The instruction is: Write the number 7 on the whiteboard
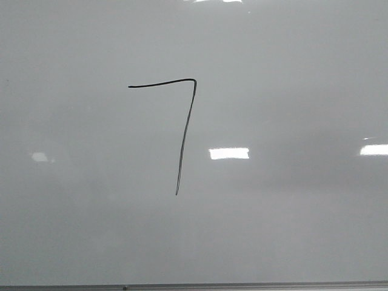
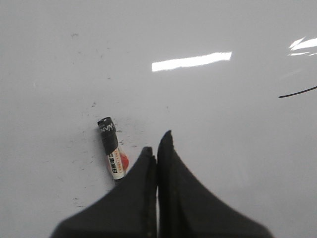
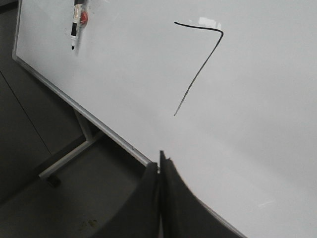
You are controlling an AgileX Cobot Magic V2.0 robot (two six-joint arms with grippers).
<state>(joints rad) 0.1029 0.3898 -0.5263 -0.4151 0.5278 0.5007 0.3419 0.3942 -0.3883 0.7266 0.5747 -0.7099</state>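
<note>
The number 7 (image 1: pixel 185 127) is drawn in thin black line on the glossy pale whiteboard (image 1: pixel 291 230). It also shows in the right wrist view (image 3: pixel 200 64), and an end of its top stroke (image 2: pixel 297 92) shows in the left wrist view. A marker (image 2: pixel 111 148) with a black cap and white label rests against the board beside my left gripper (image 2: pixel 157 146), which is shut and empty. The marker also shows in the right wrist view (image 3: pixel 76 22). My right gripper (image 3: pixel 160 161) is shut and empty at the board's bottom edge. Neither gripper shows in the front view.
The whiteboard's grey frame edge (image 3: pixel 74 101) and its metal stand leg (image 3: pixel 74 153) show over a dark floor (image 3: pixel 29 144). Bright light reflections (image 1: pixel 228 153) lie on the board. A small red thing (image 3: pixel 84 18) sits by the marker.
</note>
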